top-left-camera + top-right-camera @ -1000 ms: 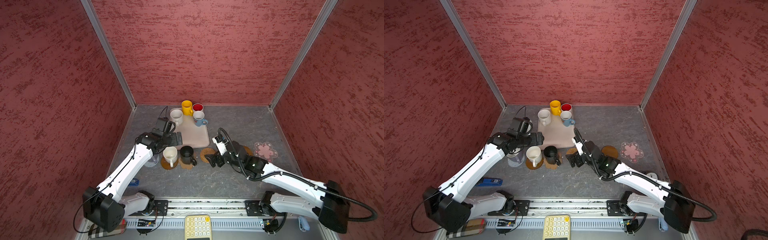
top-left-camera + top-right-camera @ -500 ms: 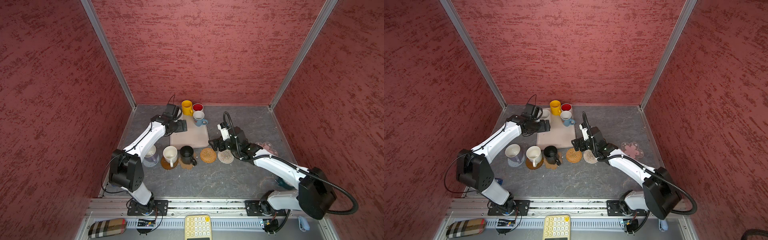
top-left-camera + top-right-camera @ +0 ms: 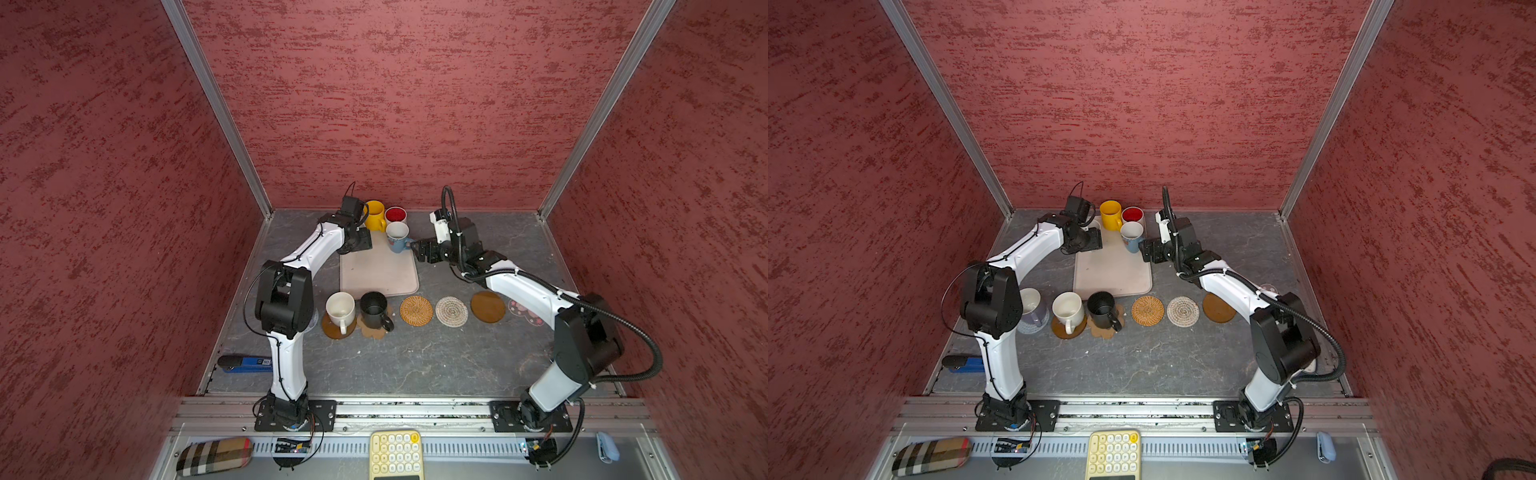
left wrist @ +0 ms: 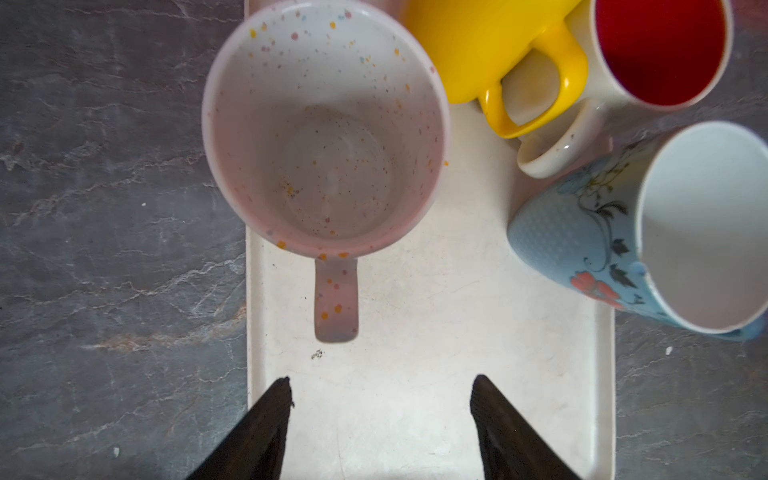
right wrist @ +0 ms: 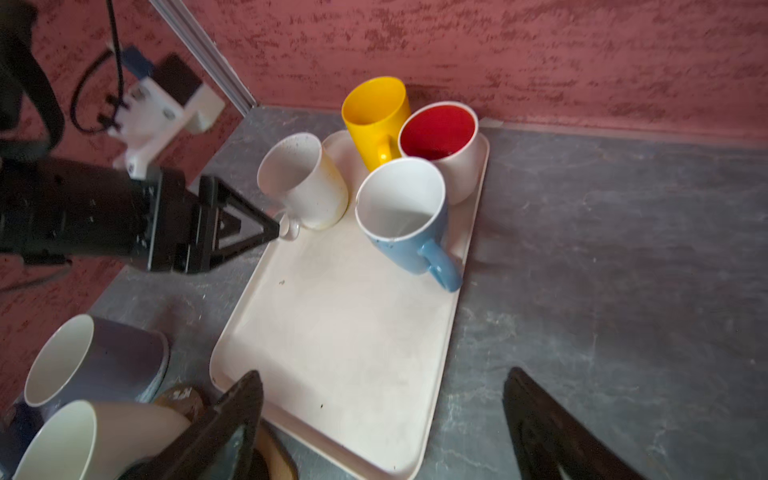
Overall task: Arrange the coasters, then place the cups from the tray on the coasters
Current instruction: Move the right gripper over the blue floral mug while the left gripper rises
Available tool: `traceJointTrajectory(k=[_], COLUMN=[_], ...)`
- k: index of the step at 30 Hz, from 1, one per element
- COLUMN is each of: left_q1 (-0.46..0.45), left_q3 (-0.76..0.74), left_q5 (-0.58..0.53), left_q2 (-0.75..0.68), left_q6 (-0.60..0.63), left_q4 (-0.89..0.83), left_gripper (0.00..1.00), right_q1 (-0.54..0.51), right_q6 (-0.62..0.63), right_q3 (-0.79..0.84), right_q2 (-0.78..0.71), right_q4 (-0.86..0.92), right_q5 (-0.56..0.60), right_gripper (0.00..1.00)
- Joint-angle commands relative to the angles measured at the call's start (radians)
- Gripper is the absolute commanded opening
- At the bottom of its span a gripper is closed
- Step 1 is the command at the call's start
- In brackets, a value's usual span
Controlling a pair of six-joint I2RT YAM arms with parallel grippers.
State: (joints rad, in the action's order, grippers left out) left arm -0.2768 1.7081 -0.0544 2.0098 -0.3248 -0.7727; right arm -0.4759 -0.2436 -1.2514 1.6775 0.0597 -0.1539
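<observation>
Cream-beige plastic, the tray [image 3: 376, 274] lies on the grey table [image 3: 415, 361] with four cups crowded at its far end: the yellow cup [image 3: 374, 214], the red-lined cup [image 3: 395, 215], the light blue cup [image 3: 397, 239] and, at the tray's far corner on the left arm's side, the speckled pale cup [image 4: 326, 124]. Just off the tray's near edge runs the coaster row. The white cup [image 3: 340, 309] stands on an amber disc [image 3: 332, 331] and the black cup [image 3: 374, 309] on the paw coaster [image 3: 370, 331]. A third pale cup [image 3: 1030, 300], partly behind the left arm, seems to sit on the grey woven coaster [image 3: 1029, 329]. The rattan coaster [image 3: 416, 310], the whitish woven coaster [image 3: 451, 311], the second amber disc [image 3: 487, 306] and the half-hidden pink flower coaster [image 3: 524, 312] are bare. Arranging looks finished and the cup transfer is in hand, three of seven placed. The left tool [image 4: 380, 415] hovers over the tray with jaws apart. The speckled cup's handle [image 4: 336, 299] lies just ahead of its tips, not yet between them. The right tool [image 5: 382, 415] is spread wide and empty at the tray's side, near the light blue cup. Next, the left tool probably needs to advance until the handle sits between its jaws. It would then close and lift straight up, since the yellow cup stands just beside.
</observation>
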Motion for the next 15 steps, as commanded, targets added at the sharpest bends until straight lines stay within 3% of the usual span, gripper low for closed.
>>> traceJointTrajectory(k=[1, 12, 15], left_q1=[0.013, 0.027, 0.019], left_q3=[0.046, 0.059, -0.041], left_q5=[-0.014, 0.005, -0.001], left_q2=[0.026, 0.032, -0.042], left_q6=[0.000, 0.013, 0.000], left_q4=[-0.003, 0.059, 0.108], left_gripper=[0.66, 0.62, 0.72], right_q1=[0.031, 0.049, 0.056], right_q6=[-0.002, 0.000, 0.056], right_q3=[-0.069, -0.068, -0.038], right_q2=[0.020, 0.035, 0.084], right_q4=[-0.014, -0.008, -0.057], right_q5=[-0.007, -0.089, -0.131], right_gripper=[0.90, 0.88, 0.81])
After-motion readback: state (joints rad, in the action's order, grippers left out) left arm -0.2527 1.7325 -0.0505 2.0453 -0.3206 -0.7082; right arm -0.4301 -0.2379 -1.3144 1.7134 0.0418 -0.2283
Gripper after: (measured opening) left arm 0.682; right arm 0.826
